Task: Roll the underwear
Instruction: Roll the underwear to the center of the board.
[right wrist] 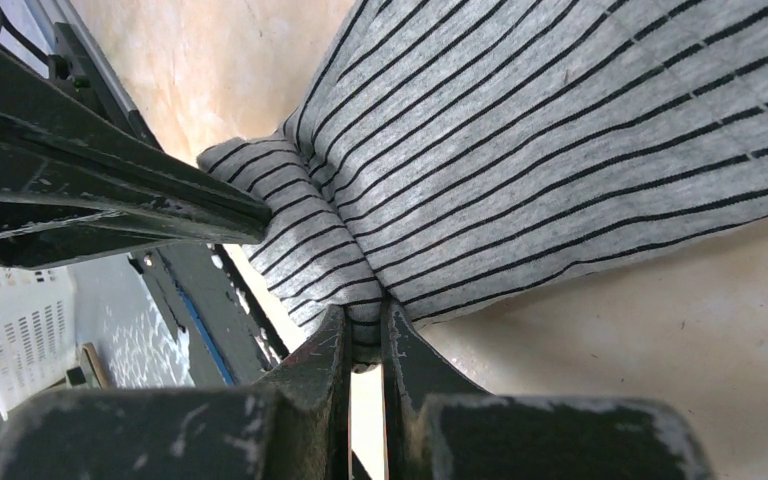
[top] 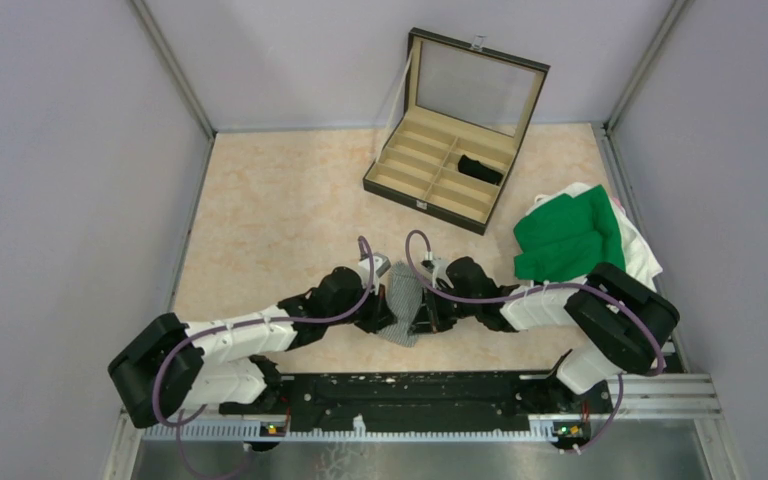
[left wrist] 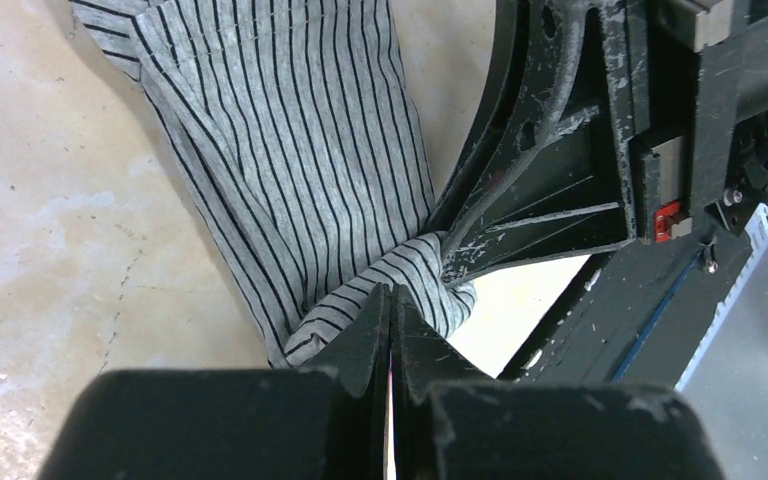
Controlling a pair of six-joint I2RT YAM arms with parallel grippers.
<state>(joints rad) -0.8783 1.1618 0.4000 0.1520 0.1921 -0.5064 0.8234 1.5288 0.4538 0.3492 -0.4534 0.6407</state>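
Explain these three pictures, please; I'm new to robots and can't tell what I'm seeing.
Two robot arms are bolted at the near edge of the table. The wide picture looks down from above; the two close-ups come from a camera on each wrist. The left hand is shut but empty, and the right hand is shut on the striped grey underwear, which lies between them on the table. Farther back stands an open compartmented case with a black garment in one compartment, and beside it a green cloth on white cloth.
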